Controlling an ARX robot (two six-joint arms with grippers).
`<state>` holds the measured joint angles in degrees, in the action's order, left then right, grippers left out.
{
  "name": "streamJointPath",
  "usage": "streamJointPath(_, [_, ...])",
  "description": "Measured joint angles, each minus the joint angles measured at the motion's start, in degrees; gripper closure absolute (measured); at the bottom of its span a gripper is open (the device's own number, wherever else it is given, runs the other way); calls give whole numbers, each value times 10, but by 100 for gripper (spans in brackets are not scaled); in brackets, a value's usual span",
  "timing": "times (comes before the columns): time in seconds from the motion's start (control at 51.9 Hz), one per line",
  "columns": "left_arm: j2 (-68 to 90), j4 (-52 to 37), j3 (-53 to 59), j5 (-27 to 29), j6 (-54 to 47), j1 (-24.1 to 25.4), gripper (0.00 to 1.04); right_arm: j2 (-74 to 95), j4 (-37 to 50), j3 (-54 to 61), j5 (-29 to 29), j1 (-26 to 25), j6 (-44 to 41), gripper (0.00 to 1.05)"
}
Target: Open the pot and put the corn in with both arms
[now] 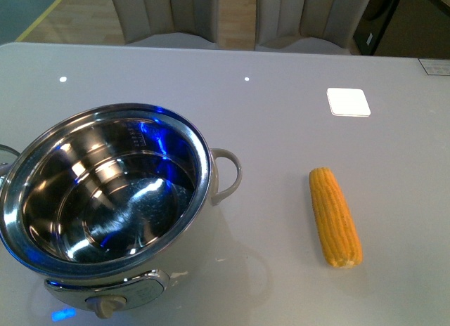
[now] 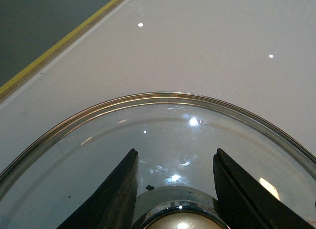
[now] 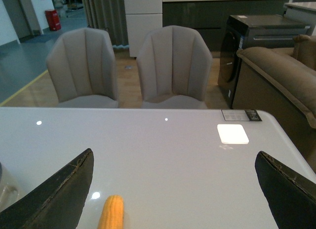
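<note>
Near the left edge of the tabletop (image 2: 197, 41), the left end effector (image 2: 176, 151) grips the glass lid (image 2: 163, 125) by its knob; a slip could drop it. The pot (image 1: 202, 161) stands open at the front-left corner. The corn (image 1: 335, 217), toward the front-right, could roll as the wide-open right end effector (image 3: 174, 154) closes on it.

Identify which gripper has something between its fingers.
The left gripper: the lid knob sits between its fingers. The right gripper gapes wide, holding nothing.

Big pale grey table (image 1: 281, 115), shiny, small light spots (image 1: 247, 79) on top. Two grey chairs (image 3: 84, 66) behind it. Wood floor (image 1: 235, 17) under chairs. Brown sofa (image 3: 276, 76) at side, black box (image 3: 256, 36) near it
</note>
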<state>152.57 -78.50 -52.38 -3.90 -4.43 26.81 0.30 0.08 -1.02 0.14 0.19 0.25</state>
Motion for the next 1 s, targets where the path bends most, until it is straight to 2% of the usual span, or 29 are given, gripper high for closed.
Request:
streamJointPath(0.193, [9,-10,-2,-4,13,0,64,0,0,0,0,0,0,9])
streamJointPath(0.309, [10,-12,-1,-3,12,0,44,0,0,0,0,0,0,9])
streamJointPath(0.463, [10,-13,1,-1,12,0,23,0,0,0,0,0,0,9])
streamJointPath(0.54, [9,-13,3,-1,12,0,8,0,0,0,0,0,0,9])
streamJointPath(0.579, [8,-13,5,-1,12,0,4,0,0,0,0,0,0,9])
streamJointPath(0.636, [3,-13,12,-1,13,0,9,0,0,0,0,0,0,9])
streamJointPath(0.694, [-17,-12,28,3,10,1,7,0,0,0,0,0,0,9])
streamJointPath(1.003, [-328,48,143,-5,10,38,7,0,0,0,0,0,0,9])
